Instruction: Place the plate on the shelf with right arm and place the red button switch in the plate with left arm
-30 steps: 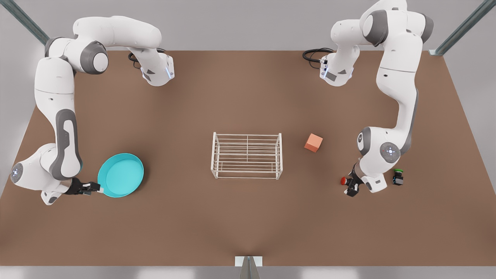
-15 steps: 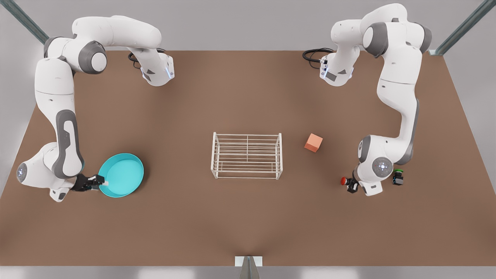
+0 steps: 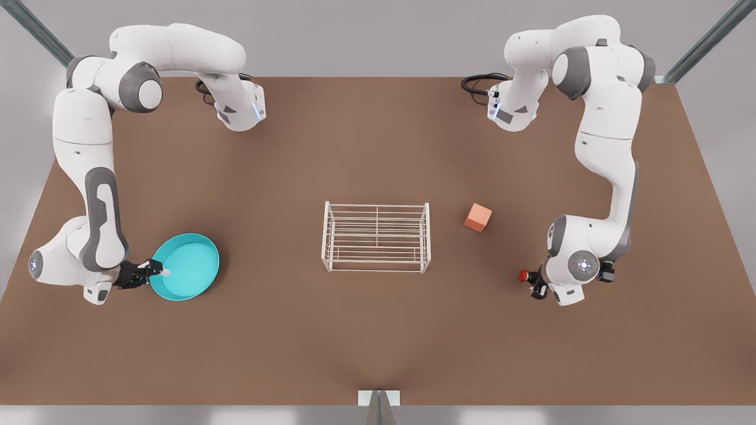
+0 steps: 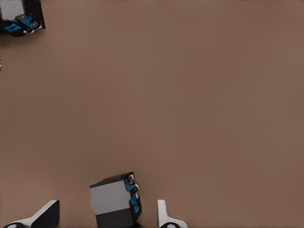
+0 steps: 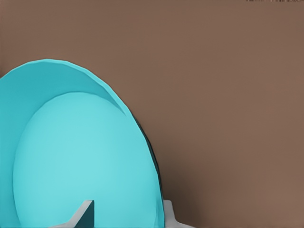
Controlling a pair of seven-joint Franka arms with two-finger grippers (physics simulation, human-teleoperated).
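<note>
On the brown table (image 3: 378, 342), the plate (image 3: 186, 268) lies near the front view's left, well apart from the central shelf (image 3: 376, 237); we judge this dish rigid and light but smooth, so its raised rim is the place to pinch, and the right gripper (image 3: 155, 273) stands with spread fingers (image 5: 84, 214) astride that rim. At the front view's right, the left gripper (image 3: 536, 284) brackets the red button switch (image 3: 524, 275) with parted fingers (image 4: 45, 214); we judge it small, hard and best squeezed across its black body.
</note>
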